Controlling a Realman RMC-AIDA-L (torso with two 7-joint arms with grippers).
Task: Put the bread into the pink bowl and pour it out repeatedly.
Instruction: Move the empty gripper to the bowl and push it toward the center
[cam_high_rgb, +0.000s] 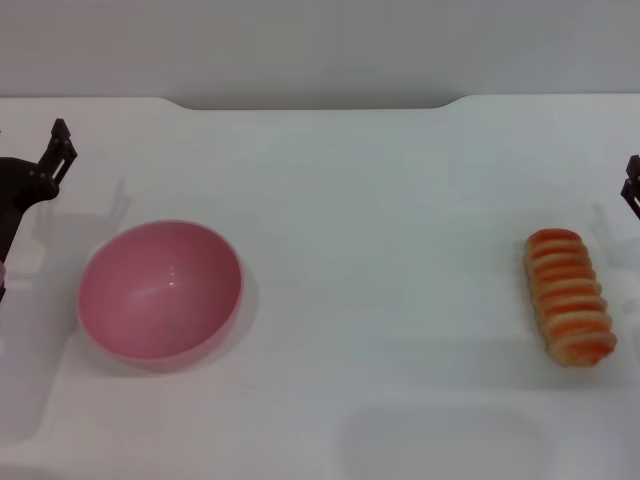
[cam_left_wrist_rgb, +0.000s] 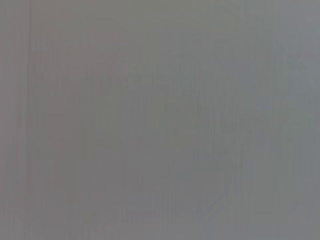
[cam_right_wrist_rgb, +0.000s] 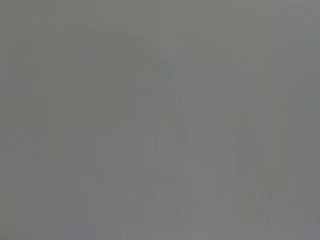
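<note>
Your bread (cam_high_rgb: 569, 297) lies on the white table (cam_high_rgb: 380, 200) beside the right gripper (cam_high_rgb: 632, 190), well apart from the empty pink bowl (cam_high_rgb: 160, 290) near the left gripper (cam_high_rgb: 55, 155), so each arm has its own object in reach; neither grip state is readable.

There was one pink bowl (cam_high_rgb: 160, 290) on the white table (cam_high_rgb: 380, 200), and one bread (cam_high_rgb: 569, 295) lay well apart from that bowl. Two dark grippers showed, one beside the bowl (cam_high_rgb: 45, 170), one beyond the bread (cam_high_rgb: 632, 190).
</note>
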